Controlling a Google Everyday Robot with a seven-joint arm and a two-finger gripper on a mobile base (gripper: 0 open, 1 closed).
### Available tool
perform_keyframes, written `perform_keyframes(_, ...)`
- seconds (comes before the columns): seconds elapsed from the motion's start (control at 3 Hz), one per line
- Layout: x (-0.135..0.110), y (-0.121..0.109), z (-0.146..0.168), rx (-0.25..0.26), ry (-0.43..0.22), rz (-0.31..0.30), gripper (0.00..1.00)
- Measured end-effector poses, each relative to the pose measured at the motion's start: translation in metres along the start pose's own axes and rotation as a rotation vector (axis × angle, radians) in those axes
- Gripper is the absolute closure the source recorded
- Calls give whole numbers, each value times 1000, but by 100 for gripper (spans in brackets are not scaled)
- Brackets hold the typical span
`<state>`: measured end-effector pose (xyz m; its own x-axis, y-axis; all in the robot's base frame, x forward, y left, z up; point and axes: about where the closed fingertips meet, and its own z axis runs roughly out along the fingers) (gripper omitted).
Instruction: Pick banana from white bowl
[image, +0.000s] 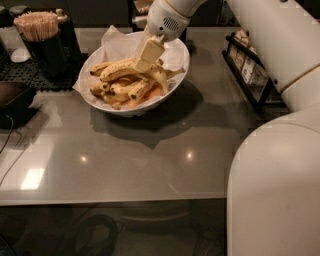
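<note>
The banana is found on top of the other bananas in the white bowl, in the upper middle of the frame. The gripper is seen low over the bowl, at the banana's right end. The banana's long side runs left from there, tipped a little down. Whether the gripper is spread or pinching cannot be told.

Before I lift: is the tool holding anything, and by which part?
Cannot be told. The tool is down in the bowl, over the top banana, near its right half; no hold shows.
</note>
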<state>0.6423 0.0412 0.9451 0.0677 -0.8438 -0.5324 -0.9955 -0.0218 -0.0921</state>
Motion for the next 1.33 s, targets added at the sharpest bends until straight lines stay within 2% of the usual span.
perform_keyframes(0.33, 2, 4, -16, 19, -2, 4, 100)
perform_keyframes(0.67, -3, 22, -70, 63, -8, -36, 100)
perform_keyframes(1.0, -11, 52, -122, 71, -69, -75, 100)
perform_keyframes(1.33, -11, 89, -155, 45, -145, -45, 100)
